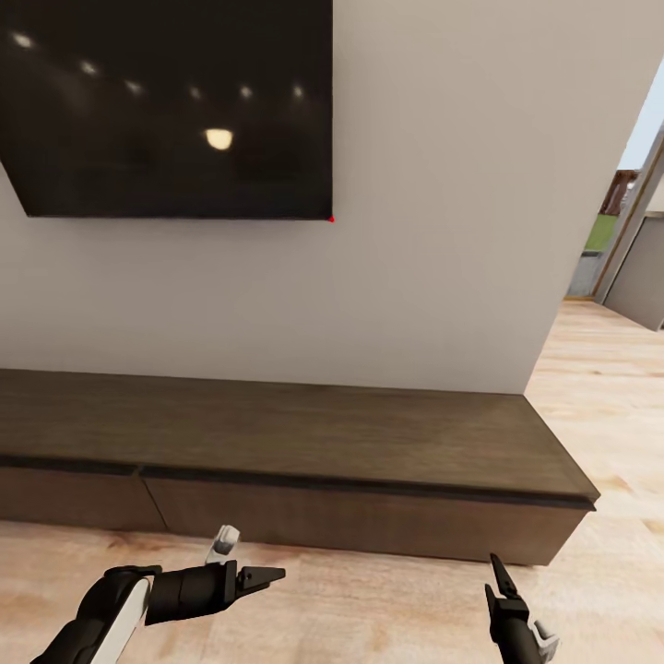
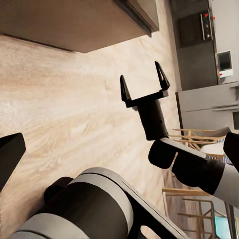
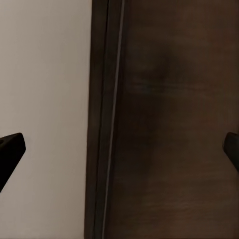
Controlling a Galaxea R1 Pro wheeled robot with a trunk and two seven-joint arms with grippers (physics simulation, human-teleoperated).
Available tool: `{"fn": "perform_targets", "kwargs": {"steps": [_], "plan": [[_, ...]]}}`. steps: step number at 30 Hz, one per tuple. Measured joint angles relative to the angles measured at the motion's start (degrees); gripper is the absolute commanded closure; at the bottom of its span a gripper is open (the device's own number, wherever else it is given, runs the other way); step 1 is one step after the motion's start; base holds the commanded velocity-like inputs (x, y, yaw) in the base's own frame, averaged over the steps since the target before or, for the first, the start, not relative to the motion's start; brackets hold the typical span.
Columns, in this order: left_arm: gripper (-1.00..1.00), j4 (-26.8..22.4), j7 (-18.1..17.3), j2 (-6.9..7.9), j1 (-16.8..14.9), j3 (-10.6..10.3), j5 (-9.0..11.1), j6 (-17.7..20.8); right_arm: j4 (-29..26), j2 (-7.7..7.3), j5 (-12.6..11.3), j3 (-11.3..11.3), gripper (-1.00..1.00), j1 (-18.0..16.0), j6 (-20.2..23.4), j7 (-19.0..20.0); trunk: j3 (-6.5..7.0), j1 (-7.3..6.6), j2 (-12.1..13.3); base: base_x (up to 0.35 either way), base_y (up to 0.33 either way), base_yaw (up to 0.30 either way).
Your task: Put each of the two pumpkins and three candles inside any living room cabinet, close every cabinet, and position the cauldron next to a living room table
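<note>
Counts: one cabinet (image 1: 304,443), two drawer fronts seen on it, one wall-mounted TV (image 1: 166,106), two grippers.
TV: mounted on the white wall (image 1: 443,203) above the cabinet's left part; ceiling lights are reflected in the dark screen.
Cabinet: long, low, dark brown, set against the wall; both visible drawer fronts are closed, with a seam between them left of centre. Its top is bare in the head view.
Left gripper (image 1: 267,577): held low over the wood floor (image 1: 369,609), just in front of the right drawer front's left end, pointed toward the right. Nothing is held or touched. The jaws look open: in the head view the fingers overlap into one tip, but in its wrist view a dark fingertip (image 2: 10,154) is seen at each side edge of the frame.
Right gripper (image 1: 498,574): held near the floor in front of the right drawer front (image 1: 369,521), pointed up toward the cabinet, not touching it. In the left wrist view (image 2: 144,84) its two fingers are seen spread apart, with nothing between them. In its own wrist view the fingertips (image 3: 10,149) sit at opposite frame edges, with the cabinet's dark wood (image 3: 179,124) and the wall (image 3: 45,74) between them.
Far right: an open doorway (image 1: 618,231) beyond the wall's end.
</note>
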Motion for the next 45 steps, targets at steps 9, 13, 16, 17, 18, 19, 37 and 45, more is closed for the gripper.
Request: {"fn": "perform_targets", "kwargs": {"steps": [9, 13, 16, 17, 18, 19, 37, 45], "plan": [[-1.00, 0.0, 0.0, 0.00, 0.0, -0.2, -0.1, 0.0, 0.1, -0.05, 0.0, 0.0, -1.00, 0.0, 0.0, -0.4, 0.00, 0.02, 0.0, 0.227, 0.000, 0.000], [-1.00, 0.0, 0.0, -0.01, 0.0, -0.3, -0.1, 0.0, 0.1, -0.07, 0.0, 0.0, -1.00, 0.0, -0.1, -0.4, 0.00, 0.02, 0.0, 0.025, 0.000, 0.000], [-1.00, 0.0, 0.0, 0.00, 0.0, -0.3, -0.1, 0.0, 0.1, -0.05, 0.0, 0.0, -1.00, 0.0, -0.1, -0.4, 0.00, 0.03, 0.0, 0.005, 0.000, 0.000], [-1.00, 0.0, 0.0, 0.00, 0.0, -0.3, -0.1, 0.0, 0.1, -0.08, 0.0, 0.0, -1.00, 0.0, -0.2, -0.4, 0.00, 0.03, 0.0, 0.002, 0.000, 0.000], [-1.00, 0.0, 0.0, 0.00, 0.0, -0.3, -0.1, 0.0, 0.1, -0.13, 0.0, 0.0, -1.00, 0.0, -0.3, -0.4, 0.00, 0.03, 0.0, 0.001, 0.000, 0.000], [-1.00, 0.0, 0.0, 0.00, 0.0, -0.3, -0.1, 0.0, 0.1, -0.31, 0.0, 0.0, -1.00, -0.1, -0.8, -0.4, 0.00, 0.03, 0.0, 0.000, 0.000, 0.000], [-1.00, -0.1, 0.0, 0.00, 0.0, -1.0, 0.0, 0.0, 0.2, -0.61, 0.6, 0.3, -1.00, -3.0, -5.0, -4.4, 0.00, 0.03, 0.0, 0.000, 0.000, 0.000], [-1.00, 0.0, 0.0, 0.00, 0.0, -1.0, 0.1, 0.0, 0.0, -0.61, 0.5, 0.4, -1.00, -3.1, -4.8, -3.8, 0.00, 0.03, 0.0, 0.000, 0.000, 0.000]]}}
